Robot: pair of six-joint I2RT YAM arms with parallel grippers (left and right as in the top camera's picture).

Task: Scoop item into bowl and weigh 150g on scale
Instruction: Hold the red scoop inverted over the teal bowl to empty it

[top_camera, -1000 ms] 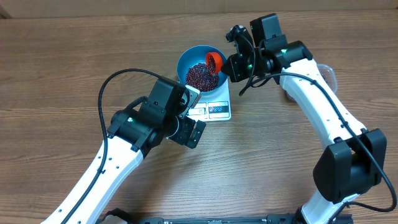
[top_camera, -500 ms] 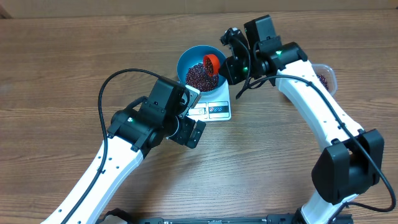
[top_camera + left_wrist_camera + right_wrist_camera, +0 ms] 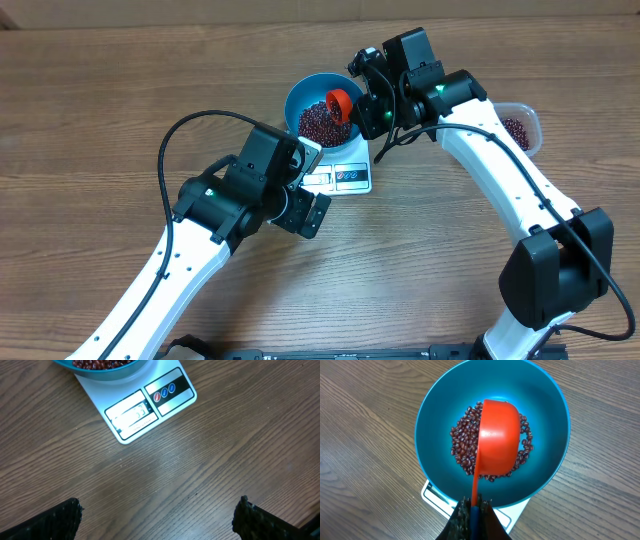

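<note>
Left gripper (image 3: 159, 522): the black fingers are standing spread wide apart and holding nothing; it is hovering over bare wooden table (image 3: 100, 100), just short of the scale's display edge.
Scale (image 3: 150, 405): the small flat white rectangular kitchen scale is lying on the table, its display window (image 3: 132, 413) and dark button panel (image 3: 167, 391) facing the left arm. The digits are showing too faintly to read.
Bowl (image 3: 435, 425): the round, deep, bright blue bowl is sitting on the scale's platform, covering its far part.
Beans (image 3: 462, 442): the small dark red-brown glossy beans are lying in a loose heap on the bowl's floor.
Scoop (image 3: 497, 435): the orange-red plastic scoop is hanging inside the bowl, directly over the heap, its rounded back facing the right wrist camera.
Right gripper (image 3: 475, 510): the fingers are pressing together on the scoop's thin handle, pinching it at the bowl's near rim.
Tub (image 3: 535, 118): the clear rounded-rectangle plastic tub is standing on the table beyond the right arm, well apart from the scale, partly hidden by the arm, and more beans are showing inside it.
</note>
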